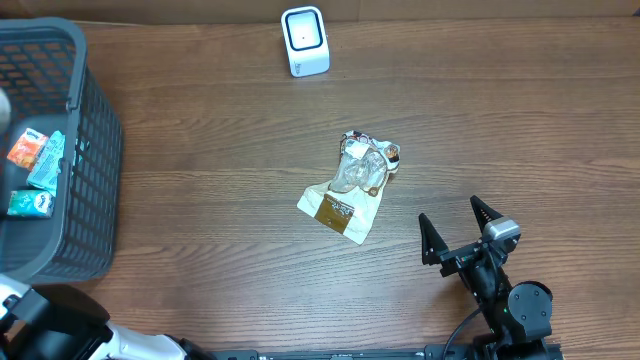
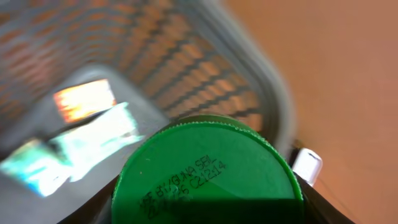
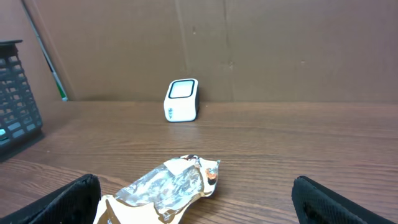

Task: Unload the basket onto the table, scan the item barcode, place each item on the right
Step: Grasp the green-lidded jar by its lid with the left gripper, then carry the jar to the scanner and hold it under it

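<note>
Overhead and wrist views: barcode-scanning scene

Dark grey plastic mesh basket (image 1: 95, 150) sits below left gripper (image 2: 208, 205), fingers pinching a round green plastic lid (image 2: 205, 162). Crumpled silver foil packet (image 1: 352, 185) lies ahead of right gripper's (image 1: 448, 208) spread fingers; small white scanner (image 1: 304, 40) farther ahead.

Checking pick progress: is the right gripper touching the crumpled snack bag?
Apart. Overhead shows bare table between the right gripper and the crumpled snack bag.

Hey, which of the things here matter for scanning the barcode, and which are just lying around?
For the job:
scanner
green-lidded item, held at the basket

Probably just lying about:
crumpled packet on the table
small packets in the basket
</note>
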`<move>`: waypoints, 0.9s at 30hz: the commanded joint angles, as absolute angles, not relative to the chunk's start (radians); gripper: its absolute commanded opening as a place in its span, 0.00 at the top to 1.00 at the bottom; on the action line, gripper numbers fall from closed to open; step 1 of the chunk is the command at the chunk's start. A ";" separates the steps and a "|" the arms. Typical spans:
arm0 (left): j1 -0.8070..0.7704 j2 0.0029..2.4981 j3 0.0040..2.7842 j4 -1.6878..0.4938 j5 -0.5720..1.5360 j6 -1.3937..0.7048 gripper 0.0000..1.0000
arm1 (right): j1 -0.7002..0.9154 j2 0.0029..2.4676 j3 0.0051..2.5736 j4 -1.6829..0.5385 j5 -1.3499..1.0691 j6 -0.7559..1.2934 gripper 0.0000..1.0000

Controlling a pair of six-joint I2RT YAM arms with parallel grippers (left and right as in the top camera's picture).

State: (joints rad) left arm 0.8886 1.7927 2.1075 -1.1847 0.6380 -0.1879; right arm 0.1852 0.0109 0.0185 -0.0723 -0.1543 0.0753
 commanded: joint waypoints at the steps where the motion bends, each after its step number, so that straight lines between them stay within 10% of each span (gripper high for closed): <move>1: 0.811 1.703 2.189 -1.181 0.784 -0.207 0.65 | 0.192 0.002 0.008 -0.069 -0.159 0.081 0.00; 27: -0.207 1.751 2.093 -1.349 0.148 -0.120 0.64 | 0.193 0.002 0.008 -0.069 -0.159 0.081 0.00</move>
State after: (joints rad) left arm -0.1566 1.6688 2.1521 -1.3579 0.2169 -0.1452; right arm 0.1856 0.0109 0.0185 -0.0731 -0.1543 0.0757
